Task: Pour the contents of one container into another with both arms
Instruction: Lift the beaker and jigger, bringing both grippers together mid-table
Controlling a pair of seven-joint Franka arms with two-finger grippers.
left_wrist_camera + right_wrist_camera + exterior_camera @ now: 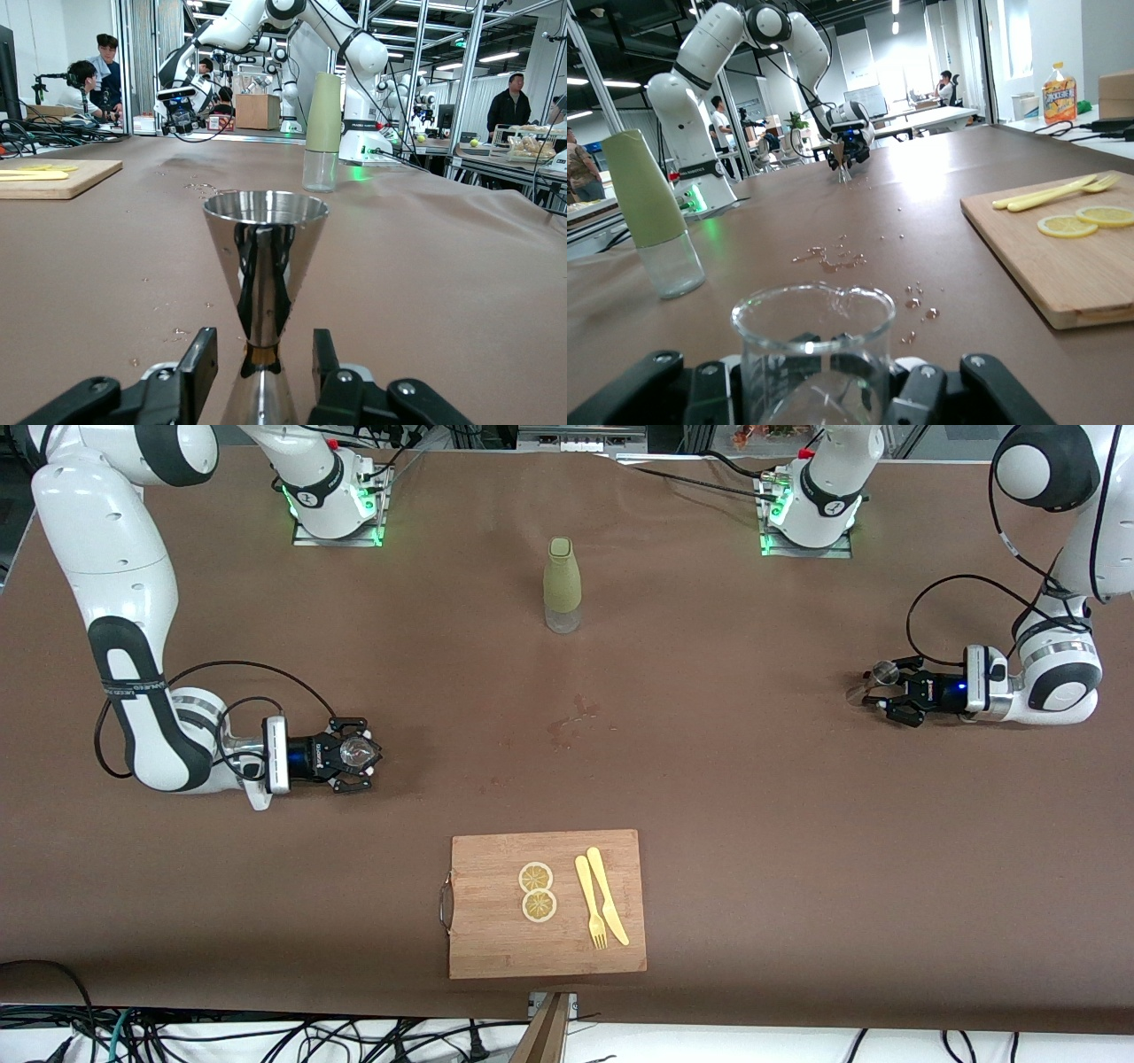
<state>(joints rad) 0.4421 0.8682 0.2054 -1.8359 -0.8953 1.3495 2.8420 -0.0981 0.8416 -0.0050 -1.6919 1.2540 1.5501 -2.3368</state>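
Observation:
A steel double-cone jigger (264,239) stands upright on the brown table toward the left arm's end (873,677). My left gripper (261,354) (886,688) is low around its narrow waist, open, with a gap between each finger (199,359) and the metal. Toward the right arm's end, my right gripper (361,755) (815,376) is shut on a clear glass beaker (811,345) (356,751), held upright just above the table.
A bottle with a green sleeve and clear base (562,584) (322,119) (651,212) stands mid-table near the arm bases. Spilled drops (576,722) lie at the centre. A wooden cutting board (496,939) with lemon slices, a yellow fork and knife lies nearest the front camera.

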